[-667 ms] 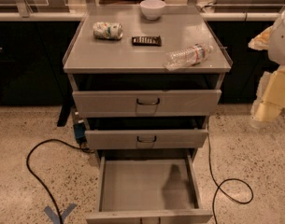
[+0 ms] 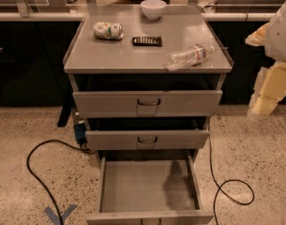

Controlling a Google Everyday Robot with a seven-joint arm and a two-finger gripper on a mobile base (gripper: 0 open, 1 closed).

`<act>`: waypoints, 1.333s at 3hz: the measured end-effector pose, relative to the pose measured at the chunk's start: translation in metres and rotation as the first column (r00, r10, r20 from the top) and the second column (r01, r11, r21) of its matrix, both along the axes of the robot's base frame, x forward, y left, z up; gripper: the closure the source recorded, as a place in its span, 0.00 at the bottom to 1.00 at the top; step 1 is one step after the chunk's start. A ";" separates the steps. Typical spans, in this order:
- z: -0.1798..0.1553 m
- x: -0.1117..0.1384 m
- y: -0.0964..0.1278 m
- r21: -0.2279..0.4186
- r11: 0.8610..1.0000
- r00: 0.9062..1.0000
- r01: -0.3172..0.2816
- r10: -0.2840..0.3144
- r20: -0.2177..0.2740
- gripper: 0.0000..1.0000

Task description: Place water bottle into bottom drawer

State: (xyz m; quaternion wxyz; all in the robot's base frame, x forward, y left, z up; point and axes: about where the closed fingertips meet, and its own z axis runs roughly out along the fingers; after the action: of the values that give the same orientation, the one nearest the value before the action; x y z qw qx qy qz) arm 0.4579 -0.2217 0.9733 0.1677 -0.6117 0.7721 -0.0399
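Note:
The water bottle (image 2: 189, 56) is clear and crinkled and lies on its side near the right front of the grey cabinet top (image 2: 119, 55). The bottom drawer (image 2: 147, 184) is pulled out, with a plain grey floor and nothing in it. My gripper (image 2: 263, 104) is the pale cream end of the arm at the right edge of the camera view. It hangs beside the cabinet at a height above the cabinet top, to the right of and higher than the bottle, touching nothing.
On the cabinet top are a crushed white-green can (image 2: 108, 30), a dark flat remote-like object (image 2: 147, 41) and a white bowl (image 2: 153, 8). The two upper drawers (image 2: 147, 103) are slightly out. Black cables (image 2: 37, 172) run over the speckled floor on both sides.

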 end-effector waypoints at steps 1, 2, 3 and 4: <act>0.001 0.040 -0.010 -0.023 0.999 0.998 -0.044 0.045 0.037 0.00; 0.007 0.091 -0.022 -0.057 0.995 0.992 -0.087 0.091 0.085 0.00; 0.011 0.138 -0.036 -0.075 0.991 0.986 -0.108 0.117 0.122 0.00; 0.010 0.173 -0.048 -0.045 0.992 0.980 -0.118 0.124 0.153 0.00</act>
State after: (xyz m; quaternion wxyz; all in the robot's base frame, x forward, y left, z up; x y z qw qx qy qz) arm 0.6308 -0.2700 0.9831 0.2185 -0.6554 0.7172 -0.0910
